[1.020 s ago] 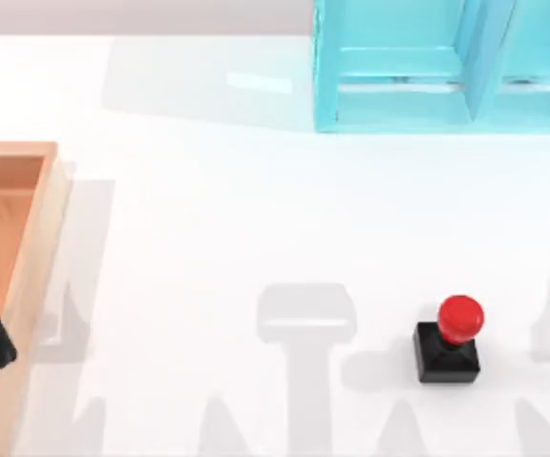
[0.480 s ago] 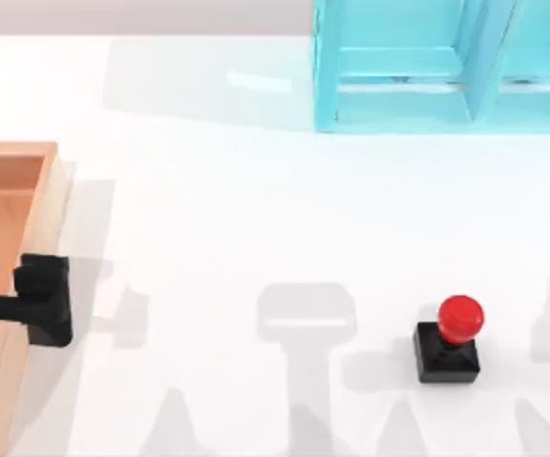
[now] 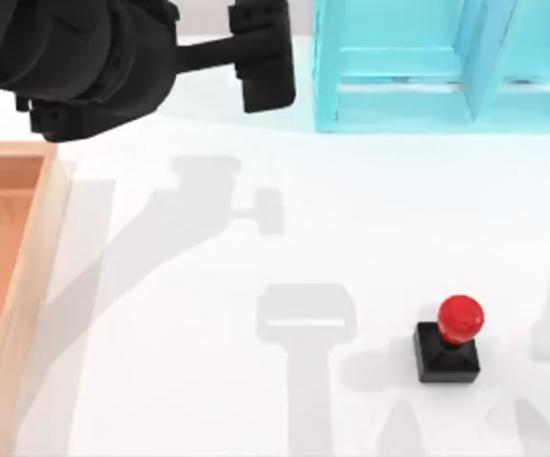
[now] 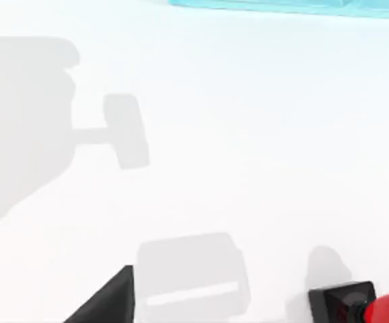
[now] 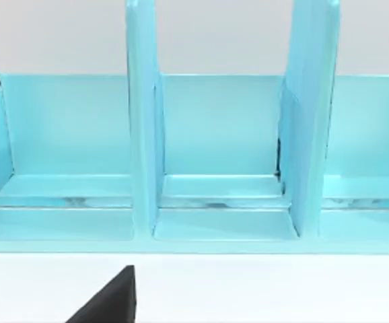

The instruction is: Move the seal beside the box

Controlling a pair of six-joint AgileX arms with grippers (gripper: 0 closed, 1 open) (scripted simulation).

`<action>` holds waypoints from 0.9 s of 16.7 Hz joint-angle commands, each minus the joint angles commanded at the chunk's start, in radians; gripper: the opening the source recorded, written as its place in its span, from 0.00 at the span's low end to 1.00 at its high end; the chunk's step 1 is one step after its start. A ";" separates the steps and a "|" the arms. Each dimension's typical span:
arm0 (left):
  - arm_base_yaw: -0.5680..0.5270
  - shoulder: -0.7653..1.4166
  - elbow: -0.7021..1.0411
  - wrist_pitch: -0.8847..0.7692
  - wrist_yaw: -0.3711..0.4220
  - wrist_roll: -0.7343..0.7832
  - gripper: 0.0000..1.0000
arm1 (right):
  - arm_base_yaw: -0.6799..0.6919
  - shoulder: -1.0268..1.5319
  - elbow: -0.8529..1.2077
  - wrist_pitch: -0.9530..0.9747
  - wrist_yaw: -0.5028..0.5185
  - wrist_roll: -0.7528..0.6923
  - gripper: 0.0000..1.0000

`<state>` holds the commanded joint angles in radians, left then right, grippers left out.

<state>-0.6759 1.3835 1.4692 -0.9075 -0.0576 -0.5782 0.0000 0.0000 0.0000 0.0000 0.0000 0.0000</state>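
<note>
Red-knobbed seal [image 3: 449, 341] sits upright on the white bench [image 3: 256, 286] around 4 o'clock, well apart from the box [image 3: 28, 276] at 9. My left arm [image 3: 85, 57] hangs at 11; can't tell its jaws.

Bright even light; soft grey shadows on table [image 3: 208, 381]; edges perhaps blurred.

Since a second ago: left arm [image 3: 85, 57] swung from over the box [image 3: 28, 276] at the near left up to the far left of the table, its shadow now stretching across toward the middle.
</note>
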 joint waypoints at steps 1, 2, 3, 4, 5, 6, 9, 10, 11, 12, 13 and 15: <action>-0.045 0.096 0.119 -0.043 -0.001 -0.057 1.00 | 0.000 0.000 0.000 0.000 0.000 0.000 1.00; -0.089 0.192 0.234 -0.086 -0.004 -0.113 1.00 | 0.000 0.000 0.000 0.000 0.000 0.000 1.00; -0.131 0.287 0.344 -0.130 -0.008 -0.167 1.00 | 0.000 0.000 0.000 0.000 0.000 0.000 1.00; -0.172 0.380 0.449 -0.176 -0.013 -0.218 1.00 | 0.000 0.000 0.000 0.000 0.000 0.000 1.00; -0.211 0.472 0.549 -0.223 -0.019 -0.266 1.00 | 0.000 0.000 0.000 0.000 0.000 0.000 1.00; -0.249 0.561 0.642 -0.272 -0.026 -0.311 1.00 | 0.000 0.000 0.000 0.000 0.000 0.000 1.00; -0.347 0.801 0.874 -0.423 -0.053 -0.419 1.00 | 0.000 0.000 0.000 0.000 0.000 0.000 1.00; -0.374 0.871 0.936 -0.472 -0.064 -0.446 1.00 | 0.000 0.000 0.000 0.000 0.000 0.000 1.00; -0.397 0.932 0.987 -0.518 -0.074 -0.467 1.00 | 0.000 0.000 0.000 0.000 0.000 0.000 1.00; -0.417 0.985 1.029 -0.560 -0.085 -0.484 1.00 | 0.000 0.000 0.000 0.000 0.000 0.000 1.00; -0.433 1.030 1.064 -0.597 -0.094 -0.497 1.00 | 0.000 0.000 0.000 0.000 0.000 0.000 1.00; -0.454 1.092 1.109 -0.651 -0.109 -0.512 1.00 | 0.000 0.000 0.000 0.000 0.000 0.000 1.00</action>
<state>-1.1300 2.4760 2.5779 -1.5588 -0.1668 -1.0906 0.0000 0.0000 0.0000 0.0000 0.0000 0.0000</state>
